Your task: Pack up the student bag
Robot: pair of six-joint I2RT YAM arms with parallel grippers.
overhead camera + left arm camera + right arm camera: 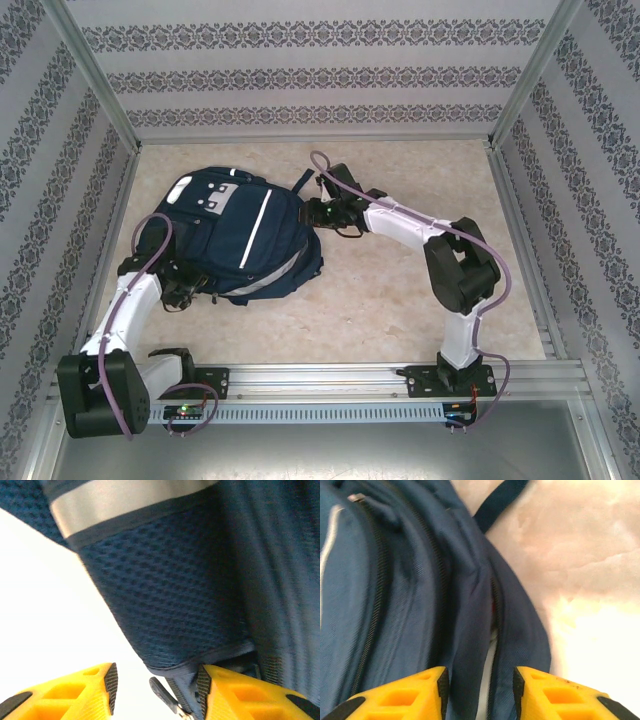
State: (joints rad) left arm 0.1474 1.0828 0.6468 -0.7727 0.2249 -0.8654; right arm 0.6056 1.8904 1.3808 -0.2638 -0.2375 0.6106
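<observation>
The student bag, navy with a white stripe, lies flat on the left half of the table. My left gripper is at its near left corner. In the left wrist view this gripper is open. The bag's mesh corner and a dark zipper pull hang between the fingers, against the right pad. My right gripper is at the bag's right edge. In the right wrist view it is part open, its fingers either side of a part-open zipper slit, with white and red inside.
The beige tabletop stretches to the right of the bag. Patterned walls and metal posts enclose the table on three sides. A metal rail runs along the near edge. A dark strap trails from the bag's far end.
</observation>
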